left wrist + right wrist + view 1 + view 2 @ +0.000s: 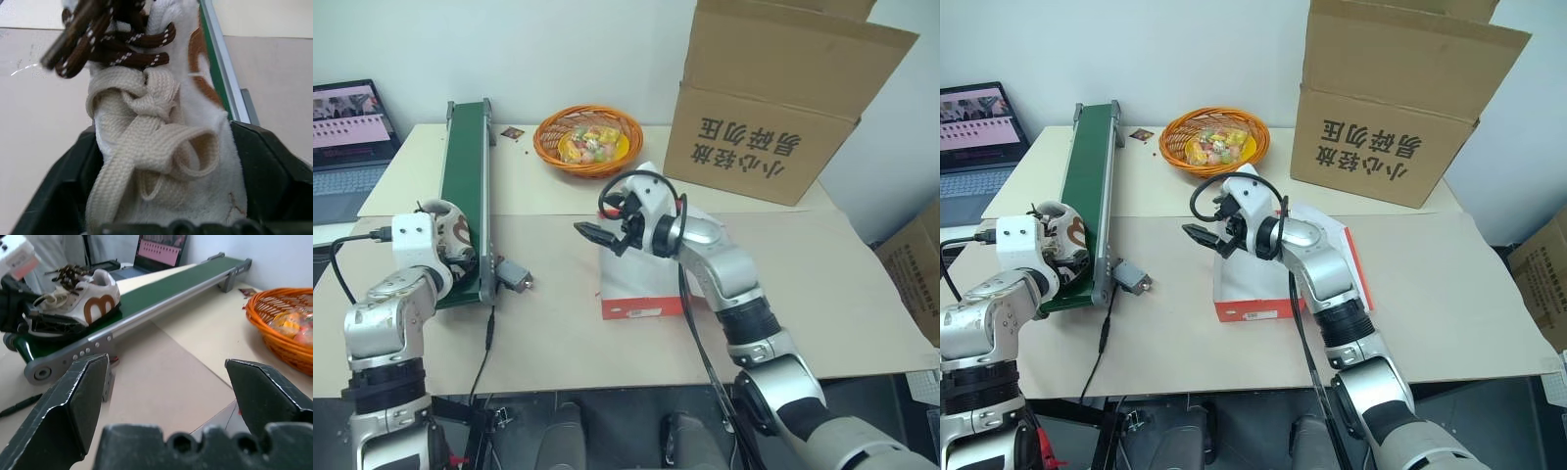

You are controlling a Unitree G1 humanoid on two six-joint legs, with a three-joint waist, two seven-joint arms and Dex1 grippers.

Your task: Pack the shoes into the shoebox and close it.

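One white shoe (88,301) with brown trim, dark brown laces and cream laces lies on the near end of the green conveyor belt (465,166). My left gripper (161,137) is closing on it, a black finger on each side of the shoe (161,161). The shoebox (1263,294), red with a white inside, lies open at the table's middle, its lid (1356,259) folded out to the right. Over the box's left edge hovers my right gripper (602,237), pointing left; it stands open and holds nothing.
An orange basket (587,137) of sweets stands behind the shoebox. A large brown carton (773,108) with Chinese characters is at the back right. A laptop (347,127) sits at the far left. A small grey unit (514,277) and a cable hang off the conveyor's near end.
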